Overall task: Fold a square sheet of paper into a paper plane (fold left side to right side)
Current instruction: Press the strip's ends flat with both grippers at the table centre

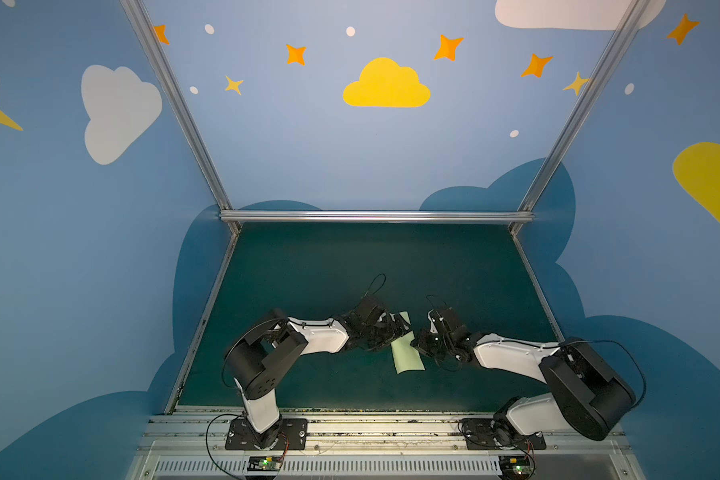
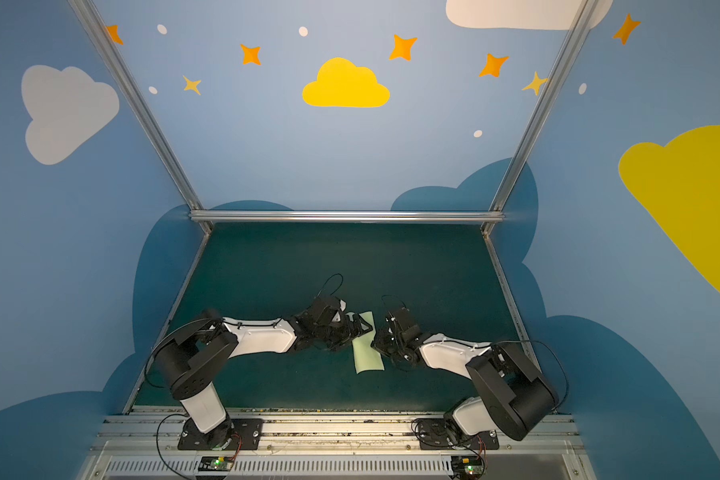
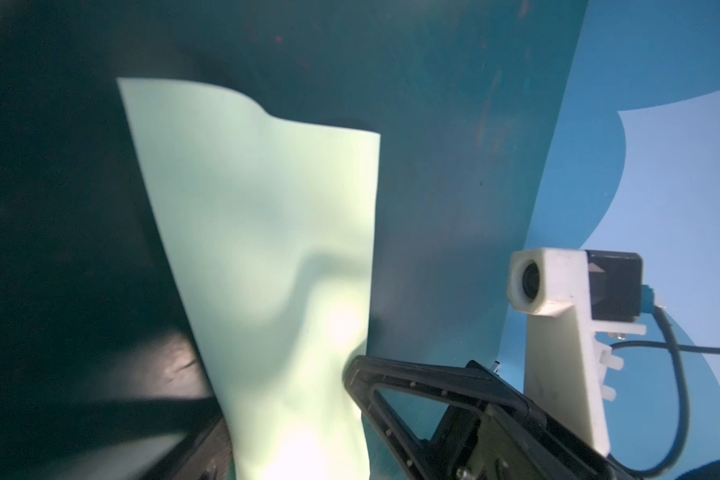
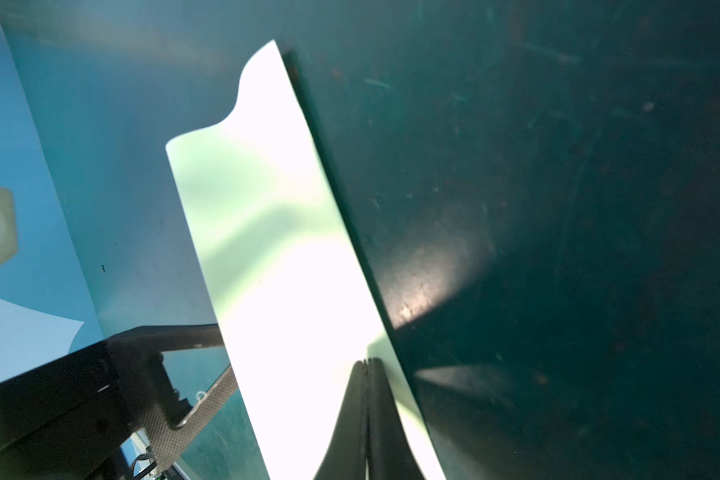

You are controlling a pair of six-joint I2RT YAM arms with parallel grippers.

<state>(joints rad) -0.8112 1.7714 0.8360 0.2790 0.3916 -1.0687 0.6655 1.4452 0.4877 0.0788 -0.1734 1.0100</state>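
Pale green and doubled into a long narrow strip, the paper plane [image 1: 408,357] is lying on the dark green mat [image 1: 350,266] in the lower middle of both top views, with a gripper flanking it on each side. It is not yet looking like a dart. It has no point and no wing flaps, only one lengthwise fold, so I am judging the left-over-right fold to be the step in hand, with most of the task lying ahead.

The left gripper [image 1: 402,328] is hanging over the strip's upper end from the left of the frame, its jaws spread wide. In the left wrist view the paper is running up between the two fingers [image 3: 391,372], and nothing is being pinched. The right gripper [image 4: 366,363] is reaching in from the right with its jaws pressed together. The joined tips are sitting over the strip near one long edge, at the lower centre of the right wrist view. Whether they are actually bearing on the paper I cannot tell.

The paper is bulging and rippling along its middle, and the end showing toward the top of both wrist views is curling off the mat, so the crease is looking soft. The next move is probably calling for the closed tips to press down and draw along the folded edge while the open gripper steadies the strip. That pressing needs to be gentle, because so thin a layer is likely to slide or buckle.
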